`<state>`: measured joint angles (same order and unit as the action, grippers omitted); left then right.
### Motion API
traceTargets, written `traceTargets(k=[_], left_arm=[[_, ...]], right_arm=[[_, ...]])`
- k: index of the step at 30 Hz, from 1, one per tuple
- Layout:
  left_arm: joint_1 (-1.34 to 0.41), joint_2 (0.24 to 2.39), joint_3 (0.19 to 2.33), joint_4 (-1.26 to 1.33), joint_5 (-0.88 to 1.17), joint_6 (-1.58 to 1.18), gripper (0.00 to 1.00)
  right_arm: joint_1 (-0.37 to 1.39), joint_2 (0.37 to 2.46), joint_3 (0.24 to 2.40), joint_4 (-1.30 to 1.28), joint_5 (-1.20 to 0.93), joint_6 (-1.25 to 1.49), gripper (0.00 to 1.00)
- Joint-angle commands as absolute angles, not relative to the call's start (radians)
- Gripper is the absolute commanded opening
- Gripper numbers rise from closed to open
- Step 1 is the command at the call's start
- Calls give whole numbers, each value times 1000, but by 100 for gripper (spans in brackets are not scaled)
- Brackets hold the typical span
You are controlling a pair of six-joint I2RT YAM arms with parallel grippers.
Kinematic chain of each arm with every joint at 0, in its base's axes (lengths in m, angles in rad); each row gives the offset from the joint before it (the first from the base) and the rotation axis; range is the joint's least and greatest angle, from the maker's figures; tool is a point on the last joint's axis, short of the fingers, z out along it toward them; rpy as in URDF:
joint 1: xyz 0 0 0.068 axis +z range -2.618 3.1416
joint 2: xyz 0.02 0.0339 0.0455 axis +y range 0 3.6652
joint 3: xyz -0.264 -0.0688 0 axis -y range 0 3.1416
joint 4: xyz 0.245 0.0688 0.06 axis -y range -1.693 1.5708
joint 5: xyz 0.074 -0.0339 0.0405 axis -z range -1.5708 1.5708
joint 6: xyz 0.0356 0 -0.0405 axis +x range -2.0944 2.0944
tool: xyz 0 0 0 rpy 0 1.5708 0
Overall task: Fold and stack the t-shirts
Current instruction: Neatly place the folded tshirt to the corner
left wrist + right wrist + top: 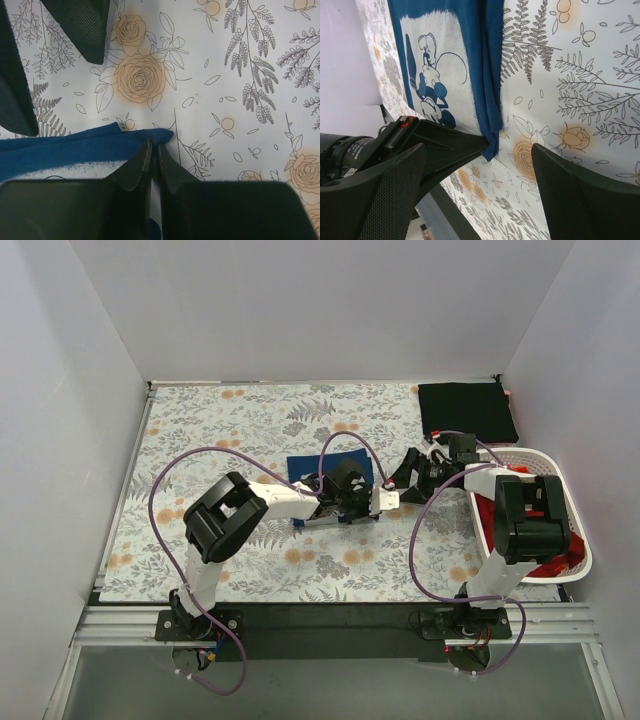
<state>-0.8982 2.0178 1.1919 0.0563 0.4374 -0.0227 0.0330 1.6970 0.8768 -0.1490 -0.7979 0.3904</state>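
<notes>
Left jaws were clamped right shut on a corner of the navy t-shirt (305,468), which lay print-up on the bench, left of the basket (583,550) and apart from it. Right jaws hung spread wide just beside the shirt, gripping nothing, their pads both outside the shirt's edge. So, the fold was in hand. I reckoned the thing to do was lift that corner only a little and carry it across the print in a low arc. That edge was already doubled over, and it needed to travel as one layer rather than peel apart. The pinch was on thin cloth right at the tip, so a quick pull could have slipped it free. The two sets of jaws sat very near each other, so I'd have wanted the right one either taking a second corner or backing toward the basket. The floral cover (240,75) lay flat, with no pucker at the pinch that I could make out. Beyond the basket's far end sat the black t-shirt (467,412), folded square, and red t-shirts (555,568) were heaped inside the basket. Plain white walls (300,310) closed the bench in.
</notes>
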Motion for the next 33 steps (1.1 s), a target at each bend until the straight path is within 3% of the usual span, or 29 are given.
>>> traceTargets(k=[1, 17, 25, 33], left_arm=[[-899, 1951, 1192, 18, 486, -43, 0], [-859, 1894, 1264, 23, 526, -156, 0], [-844, 1862, 1261, 43, 545, -189, 0], [-839, 1852, 1243, 43, 560, -195, 0]], right_arm=[[34, 1720, 826, 14, -836, 497, 91], [123, 1790, 718, 327, -793, 767, 95], [146, 1839, 733, 388, -776, 845, 91], [208, 1936, 788, 571, -651, 1012, 79]])
